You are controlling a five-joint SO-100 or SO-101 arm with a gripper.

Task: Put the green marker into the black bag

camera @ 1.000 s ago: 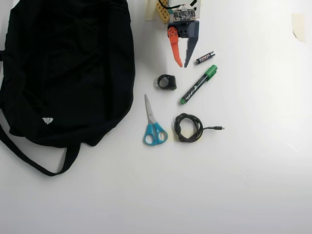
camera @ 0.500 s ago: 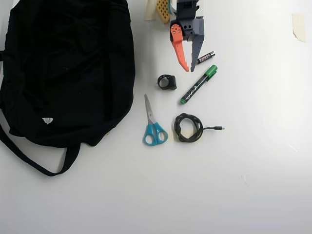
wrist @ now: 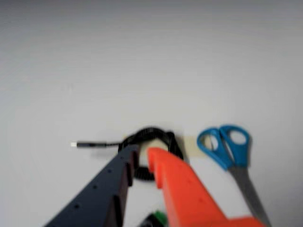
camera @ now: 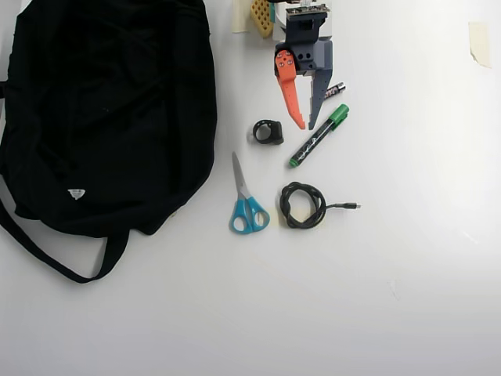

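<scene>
Green marker first, as the overhead view shows it: it lies flat on the white table, slanted, with its green cap just beside the dark finger's tip and its barrel running down and away from the gripper. The fingers are spread a little and hold nothing; the orange finger sits on the view's left, the dark one on its right, and the marker is outside the gap, on the dark finger's side. It looks light, stiff and smooth, and being round it may well roll or slip if nipped near an end. I would take it across the middle of the black barrel, with the jaws turned square to its length. Close by the fingertips are a small black ring-like object on the orange side and a short battery up beside the dark finger. Scissors and a coiled black cable lie farther out beyond the tips. The black bag is well apart, off to the orange finger's side; it is soft and slumped, and no opening can be made out from above.

In the wrist view the picture is blurred. The gripper enters from below, its tips apart. Only a speck of green shows low between the fingers, so the marker's lie cannot be read here. The cable sits just past the tips, and the scissors to their right. The bag is out of this view.
</scene>
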